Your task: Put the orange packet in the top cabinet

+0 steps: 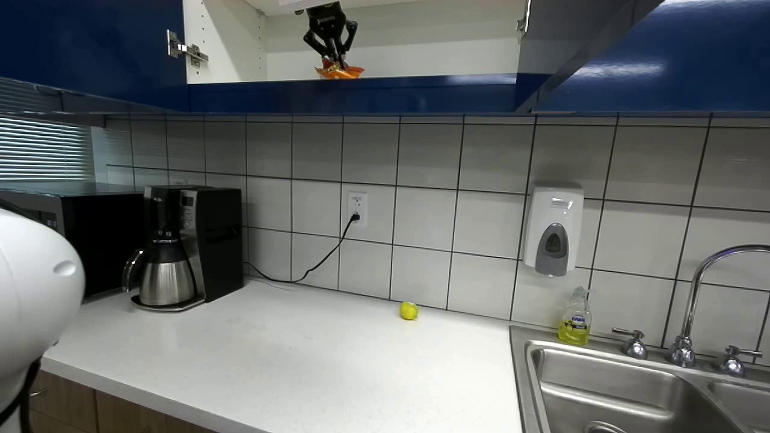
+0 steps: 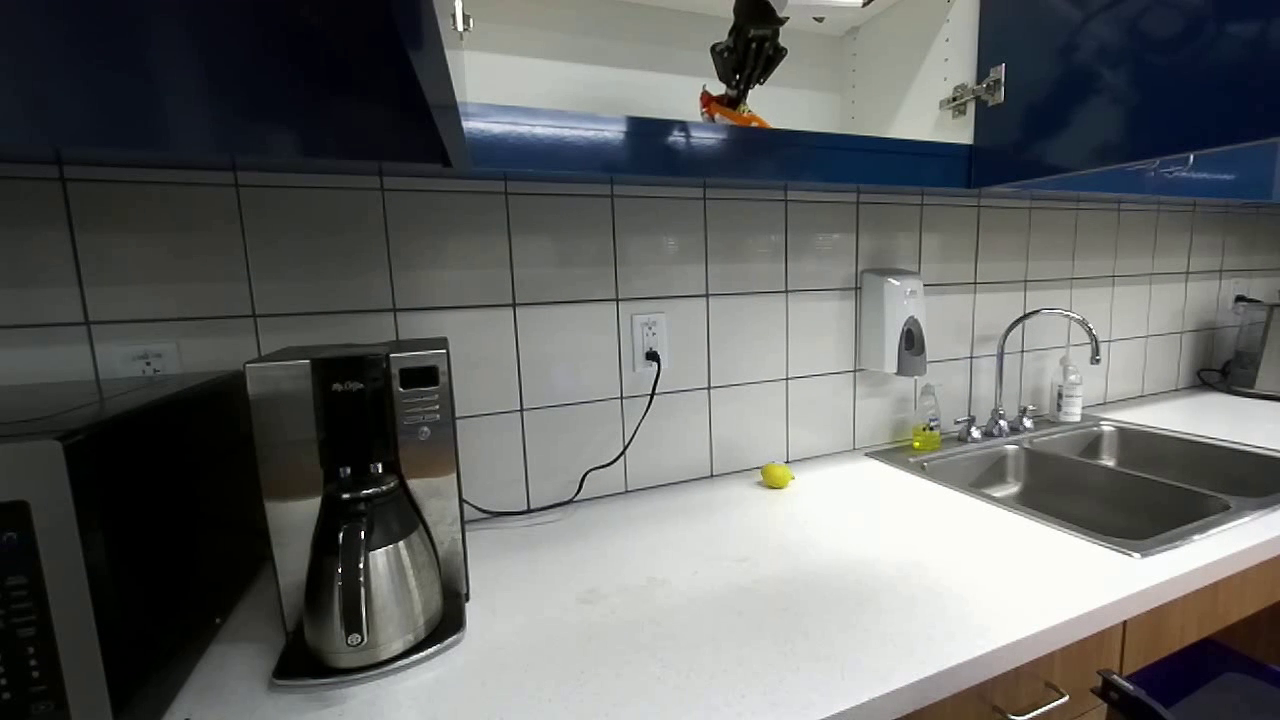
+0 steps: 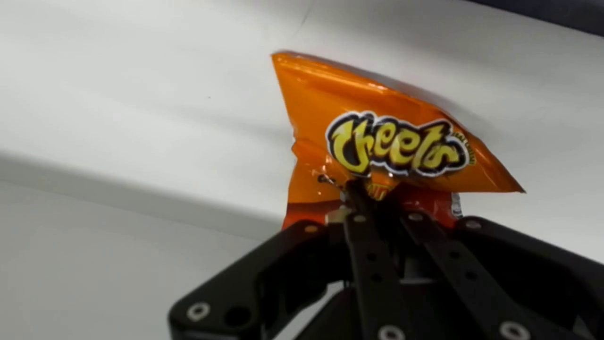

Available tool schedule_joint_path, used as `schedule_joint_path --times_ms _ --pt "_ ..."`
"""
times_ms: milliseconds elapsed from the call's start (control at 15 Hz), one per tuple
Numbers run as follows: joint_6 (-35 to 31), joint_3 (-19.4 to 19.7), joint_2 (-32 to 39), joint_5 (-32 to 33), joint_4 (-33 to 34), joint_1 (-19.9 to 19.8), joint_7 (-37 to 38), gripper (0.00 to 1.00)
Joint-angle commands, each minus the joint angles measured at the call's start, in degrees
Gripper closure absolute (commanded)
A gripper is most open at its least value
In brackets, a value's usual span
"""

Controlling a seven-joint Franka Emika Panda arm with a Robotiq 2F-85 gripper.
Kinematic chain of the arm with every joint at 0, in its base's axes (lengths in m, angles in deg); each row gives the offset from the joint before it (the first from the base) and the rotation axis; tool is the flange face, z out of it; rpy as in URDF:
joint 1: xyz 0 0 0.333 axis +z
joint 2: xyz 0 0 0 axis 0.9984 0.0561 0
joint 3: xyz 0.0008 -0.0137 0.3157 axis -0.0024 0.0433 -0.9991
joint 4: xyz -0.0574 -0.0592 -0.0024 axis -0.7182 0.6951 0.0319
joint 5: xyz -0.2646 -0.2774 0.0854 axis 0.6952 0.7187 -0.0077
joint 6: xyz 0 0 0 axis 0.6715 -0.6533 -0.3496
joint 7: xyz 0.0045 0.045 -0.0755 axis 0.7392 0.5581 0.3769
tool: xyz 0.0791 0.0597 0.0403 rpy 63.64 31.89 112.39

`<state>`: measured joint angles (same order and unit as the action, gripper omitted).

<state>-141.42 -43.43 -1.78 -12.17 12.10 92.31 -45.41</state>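
The orange packet (image 3: 306, 104) is a crumpled Cheetos bag with a red lower part. In the wrist view my gripper (image 3: 377, 196) is shut on its middle, and the fingers hide part of the bag. The packet also shows in both exterior views (image 1: 340, 73) (image 2: 735, 113), inside the open top cabinet (image 1: 385, 96) (image 2: 600, 130), at the level of its blue front edge. The gripper (image 1: 337, 60) (image 2: 738, 97) points down from above. The packet's lower side is partly hidden by that edge; I cannot tell whether it rests on the white cabinet floor (image 3: 141, 85).
Blue cabinet doors (image 1: 90, 48) (image 2: 1130, 80) stand open on both sides of the opening. Below are a white counter (image 1: 289, 355), a coffee maker (image 1: 222, 240), a microwave (image 2: 160, 500), a lemon (image 1: 408, 310), a soap dispenser (image 1: 553, 228) and a sink (image 2: 1080, 490).
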Motion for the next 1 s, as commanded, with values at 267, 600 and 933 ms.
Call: schedule_joint_path --times_ms 267,600,933 --pt "0.69 0.72 -0.27 -0.59 1.93 -0.23 0.97 0.27" --pt "0.35 1.07 -1.83 -0.44 0.51 -0.15 0.92 0.0" --pt "-0.29 1.04 -4.48 -0.44 -2.21 0.09 0.66 0.0"
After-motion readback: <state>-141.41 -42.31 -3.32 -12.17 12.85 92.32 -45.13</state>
